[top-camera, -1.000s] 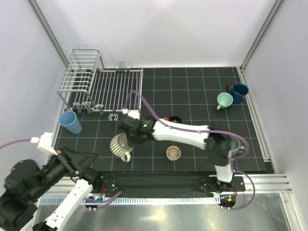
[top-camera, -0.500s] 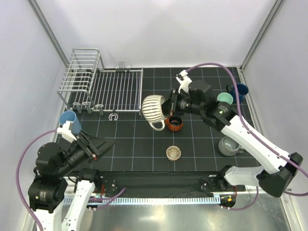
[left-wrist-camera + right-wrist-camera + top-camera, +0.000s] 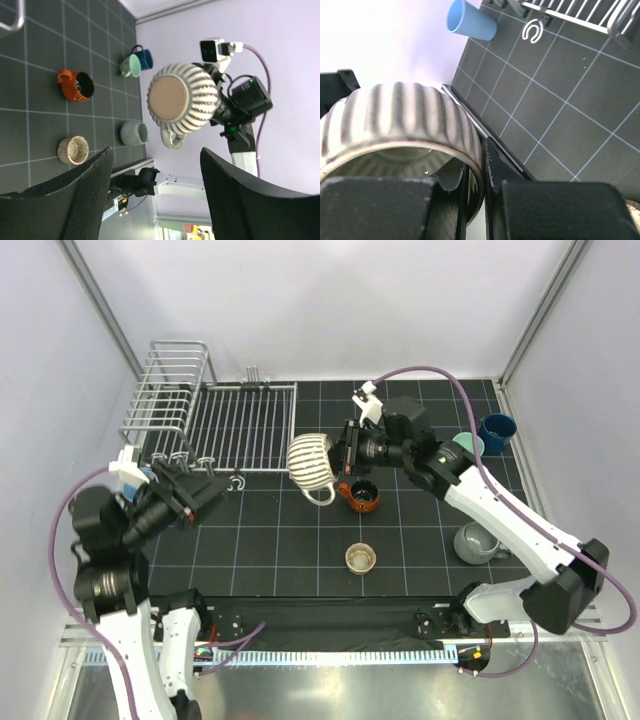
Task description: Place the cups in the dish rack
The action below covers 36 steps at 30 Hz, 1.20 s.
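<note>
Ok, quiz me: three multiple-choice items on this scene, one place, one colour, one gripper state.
1. Where is the ribbed cream mug? A) in the air beside the dish rack B) inside the rack's basket C) on the mat
2. The cup beside the dark blue mug is: A) orange B) pale green C) grey
3. The left gripper is: A) shut on the tumbler B) shut on the grey mug C) open, holding nothing
Answers: A, the right gripper holds it by the rim; B, a pale green cup sits by it; C, its fingers stand apart.
</note>
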Each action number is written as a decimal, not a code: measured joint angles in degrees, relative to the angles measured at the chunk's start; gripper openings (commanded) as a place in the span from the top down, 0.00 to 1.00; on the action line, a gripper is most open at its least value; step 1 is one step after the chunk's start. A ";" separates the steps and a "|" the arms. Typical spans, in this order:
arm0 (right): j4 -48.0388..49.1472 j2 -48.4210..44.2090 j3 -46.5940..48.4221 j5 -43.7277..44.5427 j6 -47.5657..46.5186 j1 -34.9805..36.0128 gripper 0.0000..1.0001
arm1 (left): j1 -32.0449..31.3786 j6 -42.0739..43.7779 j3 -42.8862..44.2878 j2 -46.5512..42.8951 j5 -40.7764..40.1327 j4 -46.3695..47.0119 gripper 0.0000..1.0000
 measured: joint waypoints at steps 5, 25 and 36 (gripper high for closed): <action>-0.83 5.01 3.19 0.44 0.02 -0.61 0.96 | -0.28 1.53 -4.22 7.54 -0.46 2.91 0.33; -2.08 11.50 5.55 0.35 0.79 -2.97 0.96 | -33.59 9.99 0.61 20.44 -29.86 -6.91 0.28; 5.95 11.50 2.29 -4.68 6.16 -5.60 0.96 | -43.98 0.22 -5.70 19.06 -33.24 21.33 0.24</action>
